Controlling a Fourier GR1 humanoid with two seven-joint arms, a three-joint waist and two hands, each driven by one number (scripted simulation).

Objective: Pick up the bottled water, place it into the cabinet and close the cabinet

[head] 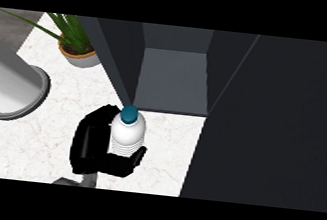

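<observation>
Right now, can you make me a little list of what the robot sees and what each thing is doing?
bottle: white water bottle with a blue cap, upright, just in front of the open cabinet
holder: one black robot hand curled round the bottle; which side it belongs to is hard to tell, probably the left
cabinet: dark cabinet, open, grey shelf inside with nothing showing on it
cabinet door: door swung open at the right
plant: potted plant at the back left of the counter
counter: white marble counter
bottle in cabinet yet: no
</observation>
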